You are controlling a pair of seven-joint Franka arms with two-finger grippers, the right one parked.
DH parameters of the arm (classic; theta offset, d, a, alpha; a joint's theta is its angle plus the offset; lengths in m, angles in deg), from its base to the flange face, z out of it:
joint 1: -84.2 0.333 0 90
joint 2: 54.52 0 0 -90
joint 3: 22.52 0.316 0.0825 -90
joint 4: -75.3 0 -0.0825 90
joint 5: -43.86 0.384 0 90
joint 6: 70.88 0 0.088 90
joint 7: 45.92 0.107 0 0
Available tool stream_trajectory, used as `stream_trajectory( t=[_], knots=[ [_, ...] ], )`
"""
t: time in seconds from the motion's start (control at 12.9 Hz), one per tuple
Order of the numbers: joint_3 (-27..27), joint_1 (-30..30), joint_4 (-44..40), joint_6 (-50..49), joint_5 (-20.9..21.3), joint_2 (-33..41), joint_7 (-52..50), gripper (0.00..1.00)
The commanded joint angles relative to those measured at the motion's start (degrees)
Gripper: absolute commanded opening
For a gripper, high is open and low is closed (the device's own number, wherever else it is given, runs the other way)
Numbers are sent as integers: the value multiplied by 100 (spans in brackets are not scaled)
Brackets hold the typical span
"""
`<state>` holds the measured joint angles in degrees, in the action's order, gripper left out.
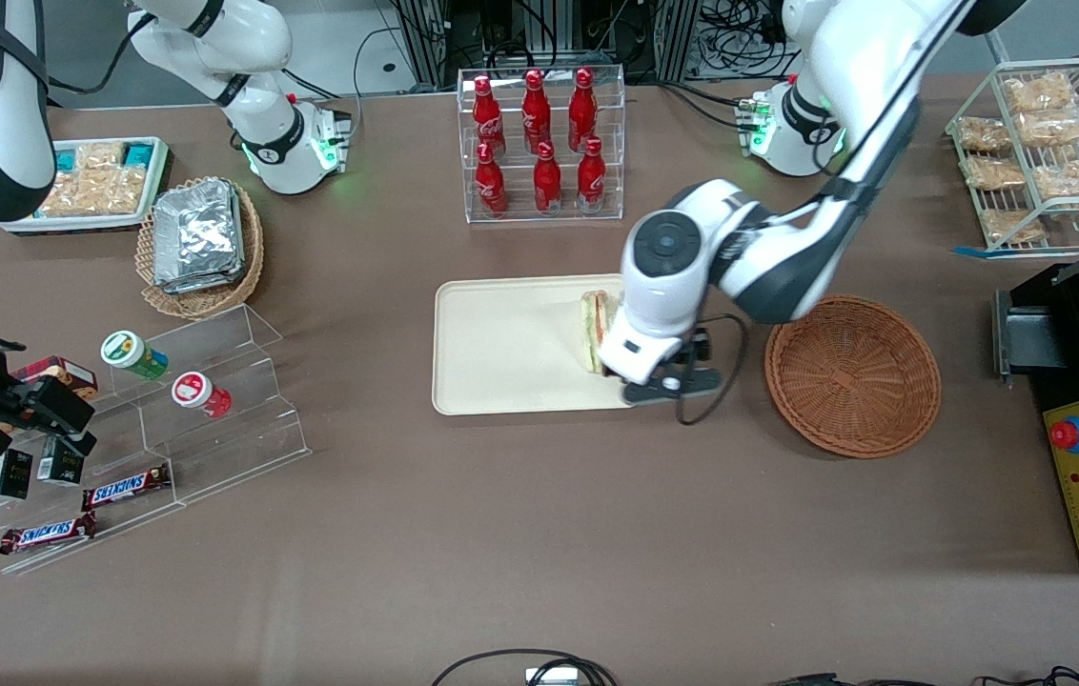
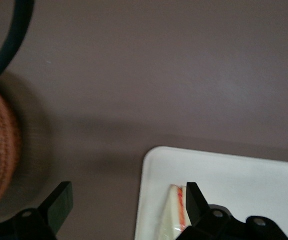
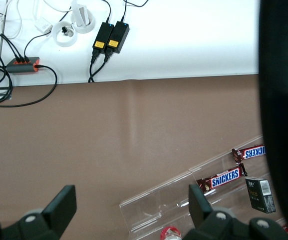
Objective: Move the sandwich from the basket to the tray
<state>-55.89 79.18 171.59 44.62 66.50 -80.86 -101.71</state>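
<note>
The gripper [image 1: 618,373] sits mid-frame at the tray's [image 1: 501,348] edge nearest the basket, fingers [image 2: 59,202] spread wide, gripping nothing. The sandwich [image 1: 594,329] lies on the tray well below the fingers. The basket [image 1: 852,373] stands empty, center-right. Cola bottles [image 1: 539,143] line the upper centre.

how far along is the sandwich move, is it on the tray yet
Nearly done. The basket is empty, and the sandwich sits on the tray at its edge nearest the basket. The gripper is right over that tray edge, open, with both fingers well above the sandwich and nothing clamped. Left: move the arm away.
</note>
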Motion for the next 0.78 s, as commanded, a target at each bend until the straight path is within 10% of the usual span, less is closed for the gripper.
stream_trajectory(
  t=[0.0, 0.7],
  knots=[
    [-29, 404, -110, -509, 4, 418, -82, 100],
    [654, 1021, -84, -1081, -838, 1261, 1680, 100]
  ],
)
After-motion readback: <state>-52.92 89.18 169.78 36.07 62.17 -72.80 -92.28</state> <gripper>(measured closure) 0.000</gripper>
